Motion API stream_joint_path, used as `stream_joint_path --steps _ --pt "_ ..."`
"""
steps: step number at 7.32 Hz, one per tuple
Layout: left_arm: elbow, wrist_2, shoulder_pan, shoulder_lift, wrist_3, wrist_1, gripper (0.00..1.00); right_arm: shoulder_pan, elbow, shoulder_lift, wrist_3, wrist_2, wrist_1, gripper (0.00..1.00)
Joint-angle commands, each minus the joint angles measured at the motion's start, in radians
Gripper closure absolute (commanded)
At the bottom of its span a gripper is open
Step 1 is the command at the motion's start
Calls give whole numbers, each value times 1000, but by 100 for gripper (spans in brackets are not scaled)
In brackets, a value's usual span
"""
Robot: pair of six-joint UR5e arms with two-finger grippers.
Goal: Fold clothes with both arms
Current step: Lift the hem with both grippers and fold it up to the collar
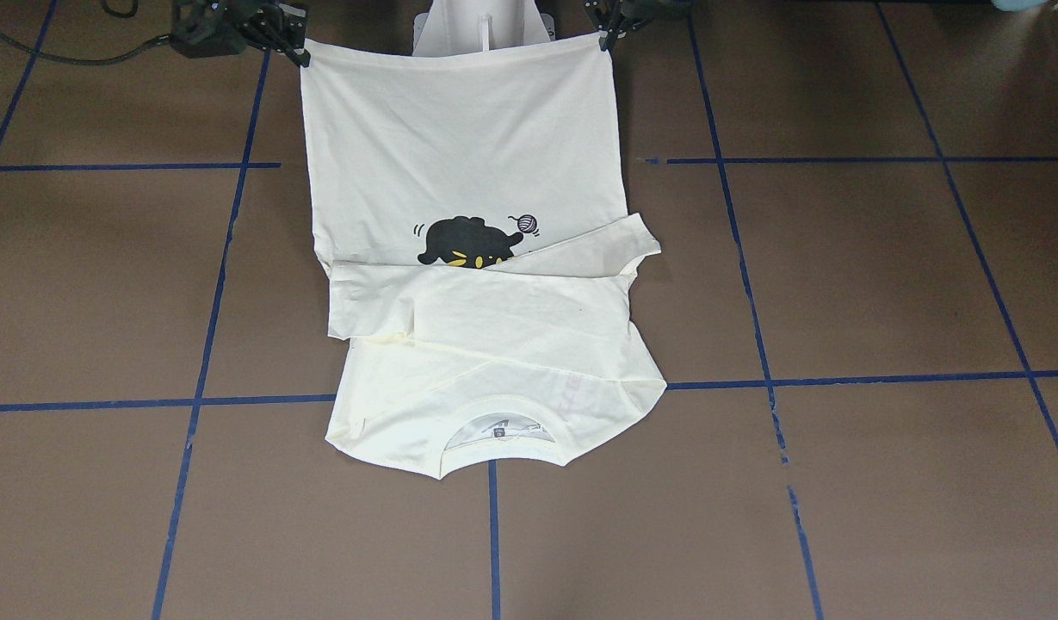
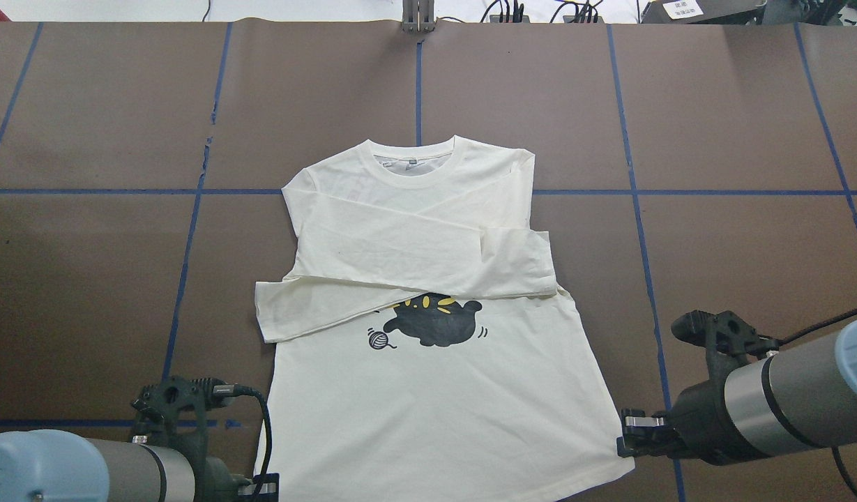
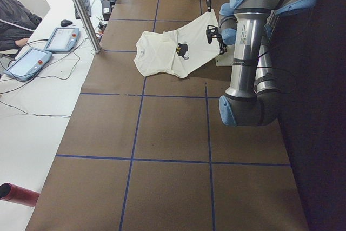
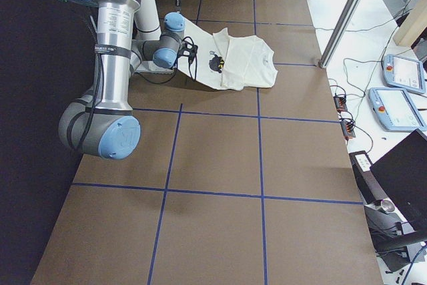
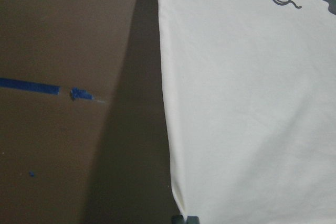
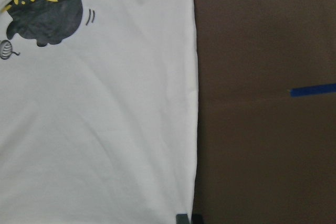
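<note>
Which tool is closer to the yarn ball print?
Left. The left tool grips the shirt's hem on the yarn ball's side; the right tool grips the opposite corner.

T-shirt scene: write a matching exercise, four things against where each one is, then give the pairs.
Things:
1. Collar
2. Cat print
3. Left gripper
4. Right gripper

Places:
A. Grips the T-shirt at its near corner on the overhead view's right
B. At the end farthest from the robot
C. Partly under a folded sleeve
D. Grips the near corner on the overhead view's left

Pairs: 1-B, 2-C, 3-D, 4-A
</note>
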Motion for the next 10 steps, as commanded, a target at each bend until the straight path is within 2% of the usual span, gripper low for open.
stream_joint_path --steps 1,2,4,5,6,8,9,10 --pt "14 0 -88 -19 4 -3 100 134 -95 96 -19 6 96 100" --pt "34 -1 -171 -40 15 -4 100 211 -143 133 -64 11 124 100" --pt "147 -9 -338 -79 201 -7 100 372 -252 216 -204 51 125 100" --pt "216 -35 -436 -115 214 -29 100 421 -345 298 -210 54 124 100" --pt "284 -64 -487 -140 243 -59 100 445 -438 370 -245 54 124 100" --pt "353 -66 -587 -171 340 -81 100 515 -618 495 -365 51 122 100" --pt "451 -66 -623 -227 358 -107 100 529 -736 565 -393 49 124 100" --pt "579 -64 -627 -270 358 -186 100 534 -860 660 -393 46 124 100"
